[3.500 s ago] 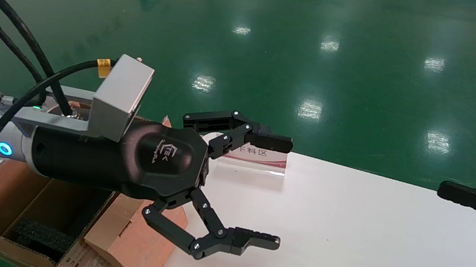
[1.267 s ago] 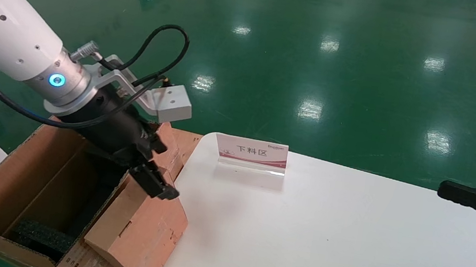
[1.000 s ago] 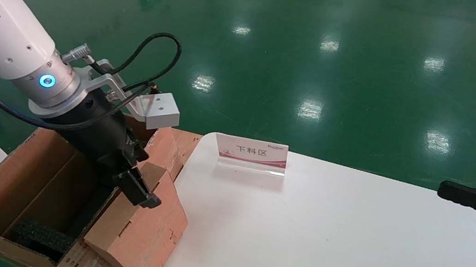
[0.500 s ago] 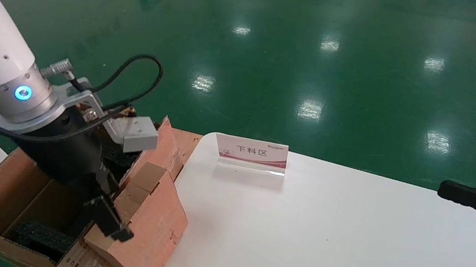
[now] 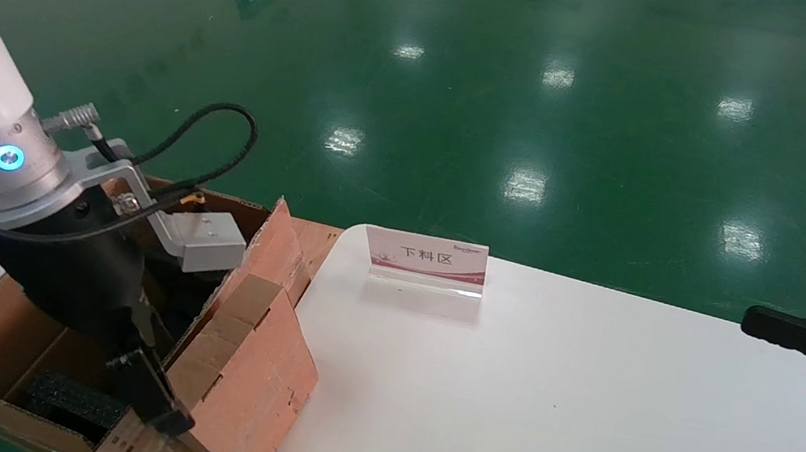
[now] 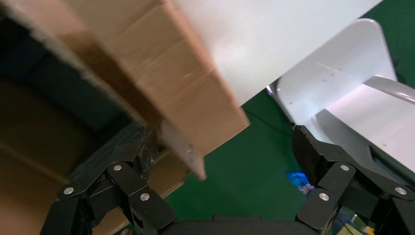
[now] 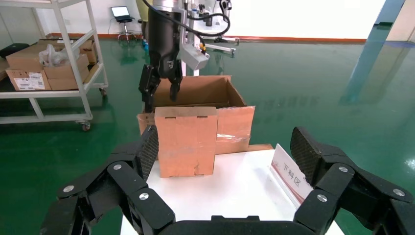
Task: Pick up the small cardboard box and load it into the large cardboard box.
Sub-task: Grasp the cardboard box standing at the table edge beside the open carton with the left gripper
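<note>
My left gripper (image 5: 147, 391) is open wide at the large box (image 5: 4, 312); small box (image 5: 253, 363) looks light and stiff; I'd grip its top edge; right gripper (image 5: 793, 423) open, parked.

White tabletop (image 5: 551, 404) over a shiny green floor (image 5: 472, 70)

Little sign stand (image 5: 424, 259) at its far edge; small cardboard box (image 5: 249, 370) leans on the corner nearer than the sign.

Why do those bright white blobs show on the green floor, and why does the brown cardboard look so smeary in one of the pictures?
Head view: the blobs are lamps mirrored in the glossy green floor. Left wrist view: the reddish-brown small cardboard box sits very near the lens and looks soft and smeared, while the open left gripper is crisp. Right wrist view: the same box and the long brown large cardboard box look sharp.
</note>
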Robot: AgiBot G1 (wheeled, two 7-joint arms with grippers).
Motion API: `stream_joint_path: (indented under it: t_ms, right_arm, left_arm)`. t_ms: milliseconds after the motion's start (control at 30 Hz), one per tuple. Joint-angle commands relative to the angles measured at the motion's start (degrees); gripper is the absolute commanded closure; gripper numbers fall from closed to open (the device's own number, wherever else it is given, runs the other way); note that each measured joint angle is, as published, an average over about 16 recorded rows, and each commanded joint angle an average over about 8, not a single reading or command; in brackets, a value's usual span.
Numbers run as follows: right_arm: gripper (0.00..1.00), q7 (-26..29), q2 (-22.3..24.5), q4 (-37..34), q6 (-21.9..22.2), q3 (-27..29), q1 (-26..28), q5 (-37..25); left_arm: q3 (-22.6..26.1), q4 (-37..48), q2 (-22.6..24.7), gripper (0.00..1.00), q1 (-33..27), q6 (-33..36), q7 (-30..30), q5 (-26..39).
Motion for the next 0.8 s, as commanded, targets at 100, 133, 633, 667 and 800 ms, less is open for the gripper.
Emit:
stream_joint_path:
  t_ms: [100,133,633,667,800]
  right_arm:
    - [0.0,0.0,0.0,0.0,0.0,0.0,0.0,0.0]
    - [0.0,0.0,0.0,0.0,0.0,0.0,0.0,0.0]
    - [0.0,0.0,0.0,0.0,0.0,-0.1,0.0,0.1]
    - [0.0,0.0,0.0,0.0,0.0,-0.1,0.0,0.1]
    - [0.0,0.0,0.0,0.0,0.0,-0.1,0.0,0.1]
  left_arm:
    - [2.7,0.0,1.1,0.0,-1.3,-0.5,-0.6,-0.1]
    - [3.2,0.0,1.4,0.0,-1.2,-0.7,-0.7,-0.2]
    - [6.9,0.0,3.9,0.0,2.1,-5.3,-3.4,1.2]
    - [6.9,0.0,3.9,0.0,2.2,-5.6,-3.5,1.2]
    - [6.9,0.0,3.6,0.0,2.6,-6.5,-3.7,1.3]
